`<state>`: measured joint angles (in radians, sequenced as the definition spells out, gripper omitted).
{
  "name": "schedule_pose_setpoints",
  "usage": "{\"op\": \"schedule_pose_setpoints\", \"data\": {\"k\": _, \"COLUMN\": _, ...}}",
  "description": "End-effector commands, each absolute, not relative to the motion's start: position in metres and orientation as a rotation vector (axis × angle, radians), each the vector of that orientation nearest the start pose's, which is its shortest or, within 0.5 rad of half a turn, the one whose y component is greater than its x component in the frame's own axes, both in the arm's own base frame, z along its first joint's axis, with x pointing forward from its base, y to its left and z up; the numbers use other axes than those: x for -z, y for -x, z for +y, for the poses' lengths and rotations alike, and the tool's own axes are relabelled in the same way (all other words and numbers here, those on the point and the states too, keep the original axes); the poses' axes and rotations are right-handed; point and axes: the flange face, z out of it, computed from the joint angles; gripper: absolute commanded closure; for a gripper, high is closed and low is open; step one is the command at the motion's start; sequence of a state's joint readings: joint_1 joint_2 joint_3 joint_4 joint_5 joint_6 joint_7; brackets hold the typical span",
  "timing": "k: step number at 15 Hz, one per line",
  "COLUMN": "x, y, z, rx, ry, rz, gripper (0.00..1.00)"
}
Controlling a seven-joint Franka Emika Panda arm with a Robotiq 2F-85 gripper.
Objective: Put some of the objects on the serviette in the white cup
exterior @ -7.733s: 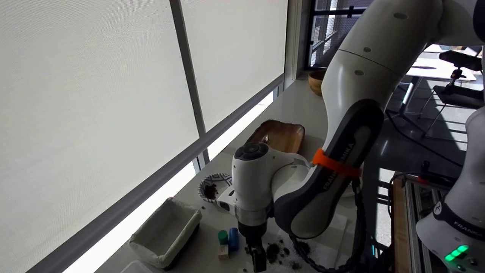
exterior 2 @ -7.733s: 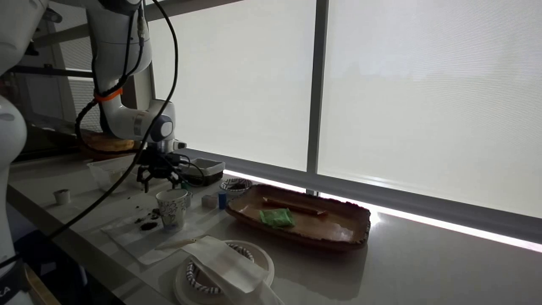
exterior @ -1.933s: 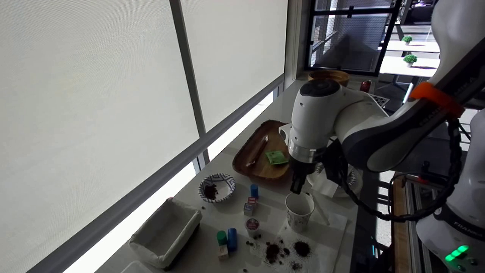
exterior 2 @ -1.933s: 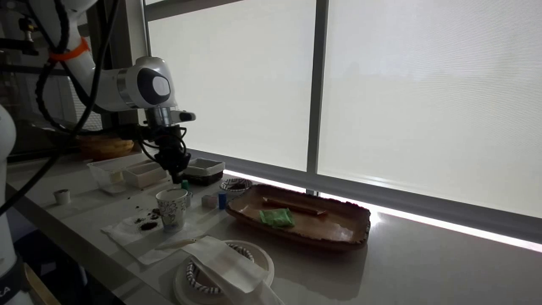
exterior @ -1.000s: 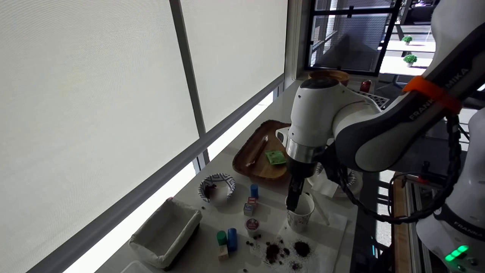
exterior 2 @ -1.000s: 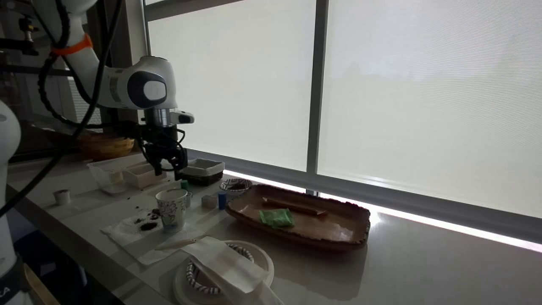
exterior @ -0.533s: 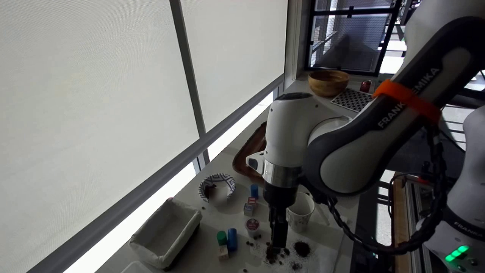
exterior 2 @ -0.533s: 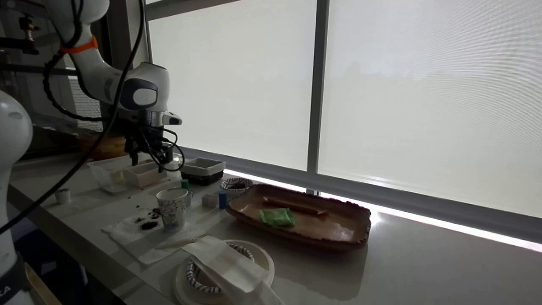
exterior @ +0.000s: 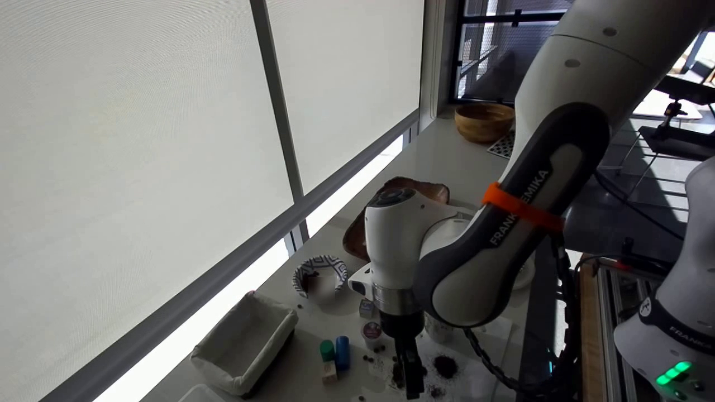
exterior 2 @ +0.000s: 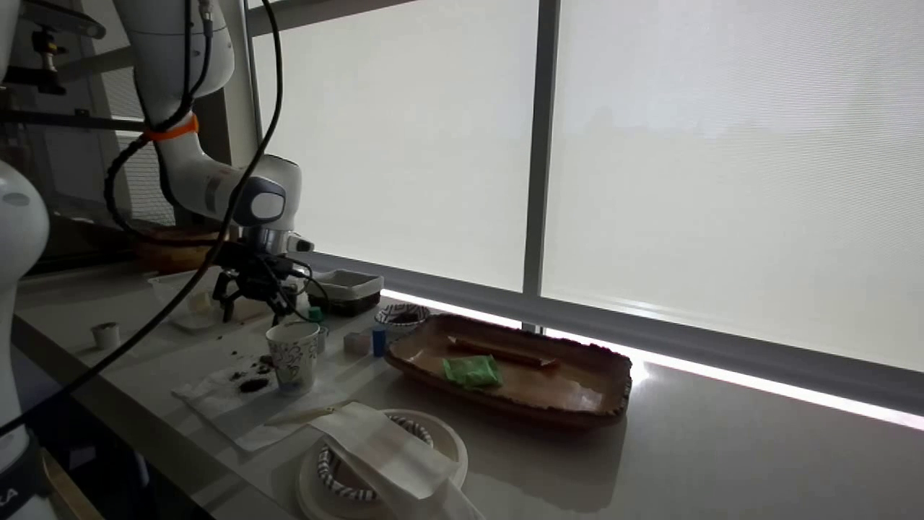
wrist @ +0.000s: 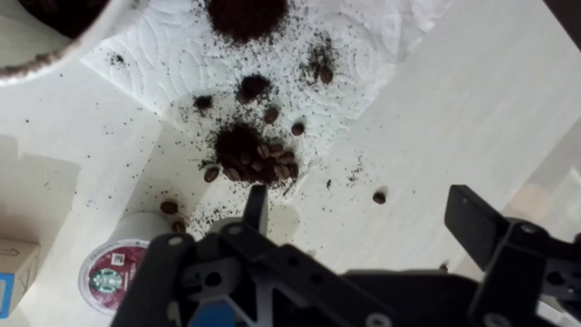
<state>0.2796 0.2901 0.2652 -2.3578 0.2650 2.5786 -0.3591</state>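
Note:
In the wrist view dark coffee grounds and brown coffee beans (wrist: 271,115) lie on the white serviette (wrist: 363,50), with several beans bunched on the nearer heap (wrist: 240,145). A few lone beans rest on the bare tabletop beyond its edge. The white cup (exterior 2: 292,357), marked with a grey pattern, stands upright at the serviette; its rim (wrist: 106,25) cuts the top left corner of the wrist view, dark stuff inside. My gripper (wrist: 363,206) is open and empty, fingers (wrist: 472,222) wide apart above the table, one bean (wrist: 379,197) lying below between them.
A red-lidded coffee pod (exterior: 371,332) sits near the left finger. Close by stand a blue cylinder (exterior: 342,353), a green one (exterior: 327,350) and a little box (exterior: 328,373). Further off are the patterned bowl (exterior: 338,267), lined bin (exterior: 279,329) and wooden tray (exterior 2: 538,397).
The gripper, closed-looking above the cup about two seconds ago, has opened. It has since moved off the cup and lower, over the near side of the serviette. The cup has not moved.

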Motion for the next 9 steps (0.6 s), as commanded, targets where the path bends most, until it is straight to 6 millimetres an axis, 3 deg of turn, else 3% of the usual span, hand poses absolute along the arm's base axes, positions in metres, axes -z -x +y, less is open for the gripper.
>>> {"op": "schedule_pose_setpoints", "data": {"k": 1, "x": -0.184, "y": -0.435, "z": 0.267, "rx": -0.155, "ry": 2.774, "rz": -1.035, "gripper": 0.0}}
{"op": "schedule_pose_setpoints", "data": {"k": 9, "x": -0.179, "y": -0.427, "z": 0.277, "rx": -0.15, "ry": 2.871, "rz": -1.125, "gripper": 0.0}}
